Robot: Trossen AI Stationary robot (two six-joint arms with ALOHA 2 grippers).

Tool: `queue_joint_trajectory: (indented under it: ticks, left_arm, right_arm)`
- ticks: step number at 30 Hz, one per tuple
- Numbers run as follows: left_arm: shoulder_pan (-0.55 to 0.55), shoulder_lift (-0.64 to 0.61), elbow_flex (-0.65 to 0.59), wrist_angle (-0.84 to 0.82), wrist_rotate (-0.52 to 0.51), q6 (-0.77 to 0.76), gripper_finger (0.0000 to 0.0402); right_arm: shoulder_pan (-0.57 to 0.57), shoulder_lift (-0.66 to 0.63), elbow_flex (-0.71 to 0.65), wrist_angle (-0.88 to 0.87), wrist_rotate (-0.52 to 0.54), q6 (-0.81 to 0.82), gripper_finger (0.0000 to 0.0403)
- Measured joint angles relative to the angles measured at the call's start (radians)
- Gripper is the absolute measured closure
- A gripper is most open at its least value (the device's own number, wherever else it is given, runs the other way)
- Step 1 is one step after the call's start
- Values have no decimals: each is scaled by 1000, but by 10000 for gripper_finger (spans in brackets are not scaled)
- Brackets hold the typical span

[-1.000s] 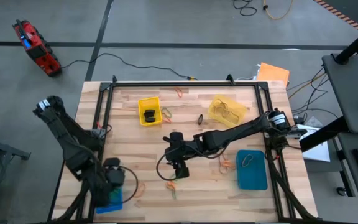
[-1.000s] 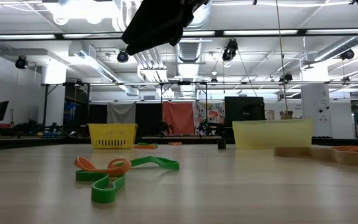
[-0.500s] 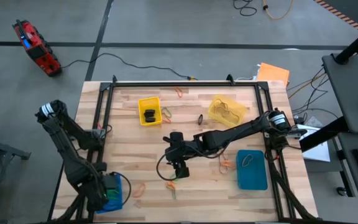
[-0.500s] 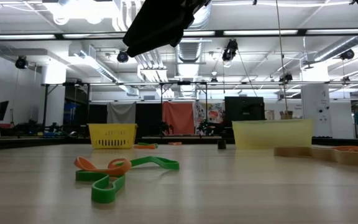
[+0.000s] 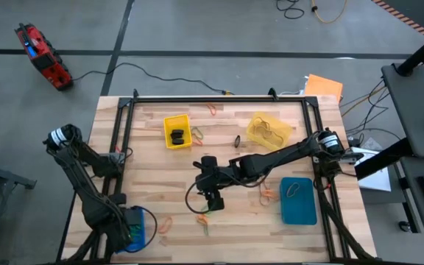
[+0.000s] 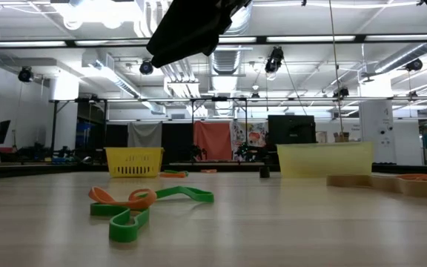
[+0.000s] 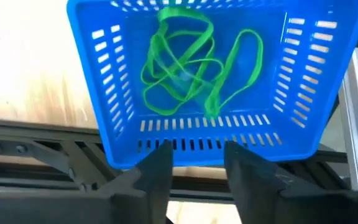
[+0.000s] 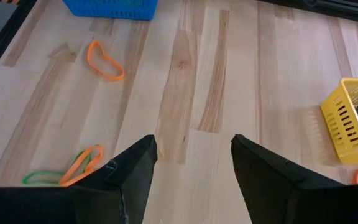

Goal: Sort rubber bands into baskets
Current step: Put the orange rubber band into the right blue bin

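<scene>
- The left arm (image 5: 87,184) has moved since a second ago: its elbow has swung in toward the table, and its gripper end has slid down to the near left corner.
- The left gripper (image 7: 196,163) now sits right over the blue basket (image 5: 134,230), with its 2 fingers (image 7: 155,168) apart and holding nothing.
- Inside the blue basket (image 7: 110,93) lies a tangle of green rubber bands (image 7: 194,65).
- The right arm (image 5: 271,158) has not moved at all. It reaches far across the table toward the middle.
- The right gripper (image 8: 194,163) hangs above the wood with its fingers (image 8: 138,171) spread wide and empty.
- Just below it on the table lie a green band (image 6: 136,215) and an orange band (image 6: 121,197), touching each other.
- 1 more orange band (image 8: 104,60) lies alone near the blue basket.
- The yellow basket (image 5: 177,130) at the far side holds something black.
- The pale yellow basket (image 5: 269,130) sits to its right, with tan bands inside.
- The teal basket (image 5: 298,200) is near the right edge, with 1 band in it.
</scene>
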Motion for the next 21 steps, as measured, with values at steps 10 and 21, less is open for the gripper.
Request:
queue_joint_trajectory:
  ticks: [10,21]
  left_arm:
    - [0,-28,39,-6,-259,54,222]
    - [15,-30,80,209,-975,739,244]
  right_arm:
    - [3,0,0,-106,0,82,199]
    - [58,0,-5,-352,4,390,199]
